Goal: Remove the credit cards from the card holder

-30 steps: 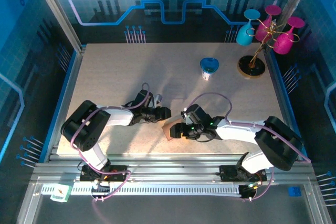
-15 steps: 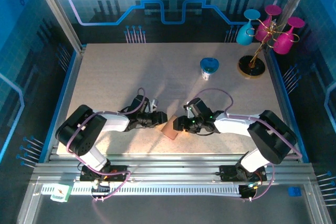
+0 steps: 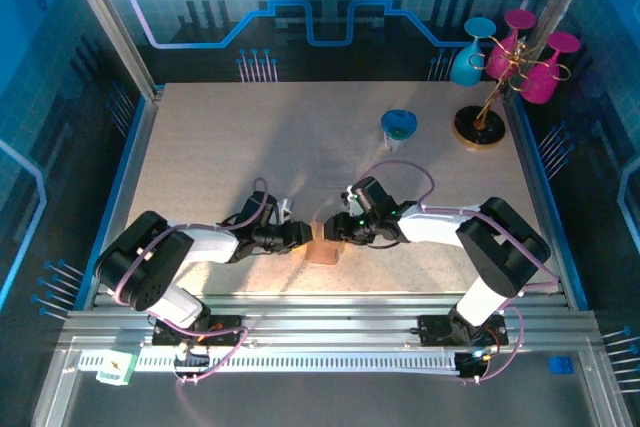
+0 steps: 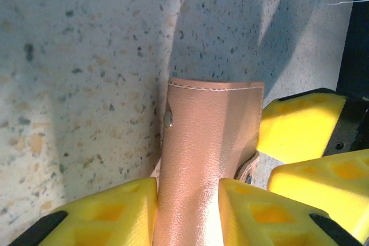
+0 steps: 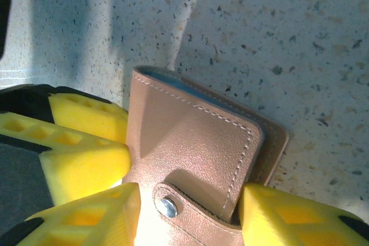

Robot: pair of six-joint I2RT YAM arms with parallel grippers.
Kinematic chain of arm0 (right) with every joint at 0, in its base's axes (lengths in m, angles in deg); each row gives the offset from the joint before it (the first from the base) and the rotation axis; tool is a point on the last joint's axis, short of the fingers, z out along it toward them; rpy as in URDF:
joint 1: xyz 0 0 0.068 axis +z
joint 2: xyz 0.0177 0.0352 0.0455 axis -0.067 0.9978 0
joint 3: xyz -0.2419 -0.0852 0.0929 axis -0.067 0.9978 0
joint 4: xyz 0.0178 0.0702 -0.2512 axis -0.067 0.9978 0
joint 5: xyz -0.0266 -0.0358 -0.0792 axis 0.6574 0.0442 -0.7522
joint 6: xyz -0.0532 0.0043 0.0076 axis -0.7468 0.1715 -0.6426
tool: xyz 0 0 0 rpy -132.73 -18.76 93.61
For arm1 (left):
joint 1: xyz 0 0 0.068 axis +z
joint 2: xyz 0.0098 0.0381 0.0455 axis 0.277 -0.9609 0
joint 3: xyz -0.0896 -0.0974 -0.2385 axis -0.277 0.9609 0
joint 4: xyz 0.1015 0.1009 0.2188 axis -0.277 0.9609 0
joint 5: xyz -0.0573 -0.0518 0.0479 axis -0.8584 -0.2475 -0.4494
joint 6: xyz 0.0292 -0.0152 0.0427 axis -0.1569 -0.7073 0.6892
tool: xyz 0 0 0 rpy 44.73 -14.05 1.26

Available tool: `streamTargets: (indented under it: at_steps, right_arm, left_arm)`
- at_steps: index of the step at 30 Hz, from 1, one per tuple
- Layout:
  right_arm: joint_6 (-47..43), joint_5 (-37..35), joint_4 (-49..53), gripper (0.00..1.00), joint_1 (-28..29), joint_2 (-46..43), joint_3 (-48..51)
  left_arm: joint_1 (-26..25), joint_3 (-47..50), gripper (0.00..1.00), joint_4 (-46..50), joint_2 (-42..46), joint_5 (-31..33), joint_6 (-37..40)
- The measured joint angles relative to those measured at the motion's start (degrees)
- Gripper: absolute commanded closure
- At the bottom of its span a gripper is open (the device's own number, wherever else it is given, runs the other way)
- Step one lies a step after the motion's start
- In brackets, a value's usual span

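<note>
card holder sits folded near the middle of the table's near edge, tan outside and snap stud showing. left gripper jaws are closing on its sides from the left; right gripper jaws are part open at it from the right, yellow fingers touching leather

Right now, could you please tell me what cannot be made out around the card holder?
Right wrist view: the card holder is folded, so its flap hides any credit cards inside.
Left wrist view: the bottom edge cuts off the fingers of the left gripper, so its grip is unclear.
Right wrist view: the same for the right gripper.
Top external view: the card holder is too small for detail.
</note>
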Motion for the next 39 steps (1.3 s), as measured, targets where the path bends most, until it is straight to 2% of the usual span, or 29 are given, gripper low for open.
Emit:
streamTargets:
  at_steps: [11, 19, 24, 29, 36, 39]
  right_arm:
    - [-3.98, -4.70, 10.82, 0.49, -0.13, -6.99, -2.45]
    - [-3.98, -8.31, 16.13, 0.46, 0.04, -11.54, -3.23]
    - [-3.76, -10.75, 20.22, 0.53, 1.86, -11.37, -5.62]
    - [-3.52, -13.53, 24.26, 0.62, 4.15, -7.54, -11.56]
    - [-3.54, -16.48, 29.00, 0.71, 7.32, -1.64, -17.22]
    - [-3.56, -17.68, 31.17, 0.71, 8.46, 1.07, -19.67]
  left_arm:
    - [-1.22, 0.48, 0.69, 0.11, 0.28, -0.02, -2.08]
    - [-1.01, -0.81, 0.68, 9.22, 5.90, 2.34, -1.57]
    - [0.04, -2.16, 0.75, 12.22, 8.07, 2.64, -1.55]
    - [0.20, -3.74, 0.88, 13.20, 7.98, 2.10, -2.01]
    - [0.31, -4.31, 0.94, 9.94, 3.76, -0.35, -4.76]
    - [0.35, -4.28, 0.96, 7.93, 1.53, -1.33, -6.19]
